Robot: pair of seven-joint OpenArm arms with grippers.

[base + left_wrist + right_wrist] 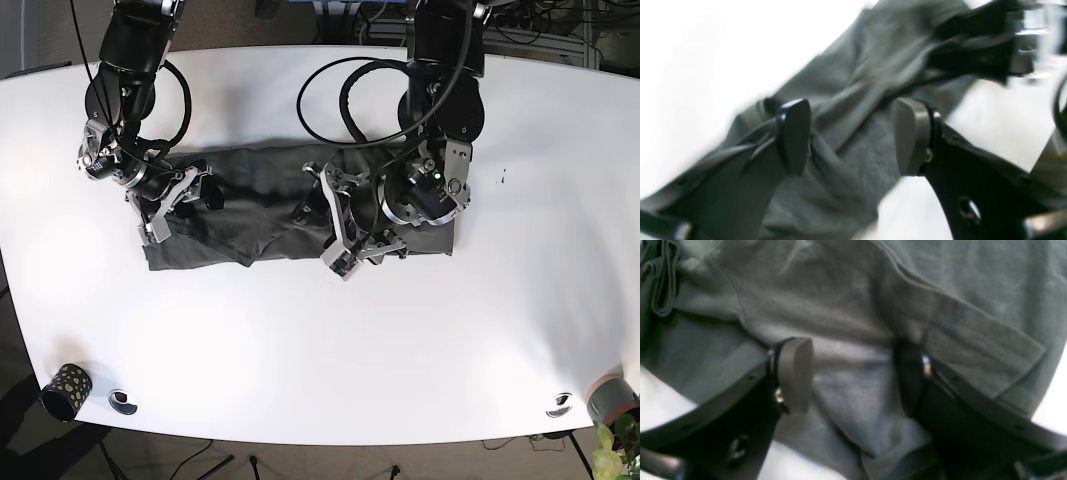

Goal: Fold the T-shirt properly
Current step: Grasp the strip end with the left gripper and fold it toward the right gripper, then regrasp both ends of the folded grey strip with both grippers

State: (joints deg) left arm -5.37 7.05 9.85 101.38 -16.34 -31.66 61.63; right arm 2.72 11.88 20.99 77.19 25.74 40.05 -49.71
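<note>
The dark grey T-shirt [260,215] lies crumpled in a long strip across the middle of the white table [320,340]. My left gripper [338,225] is raised above the shirt's right half. In the left wrist view the left gripper [853,136] is open, its fingers [795,136] wide apart with wrinkled T-shirt [853,100] below them. My right gripper [172,205] sits on the shirt's left end. It too is open [853,376], pressed into the T-shirt [846,306], with one finger partly under a hemmed sleeve fold [977,340].
Black cables [340,95] loop over the table behind the shirt. A dark patterned cup [65,390] stands at the front left corner and another cup [611,398] at the front right. Small round fittings [123,401] [560,404] sit near the front edge.
</note>
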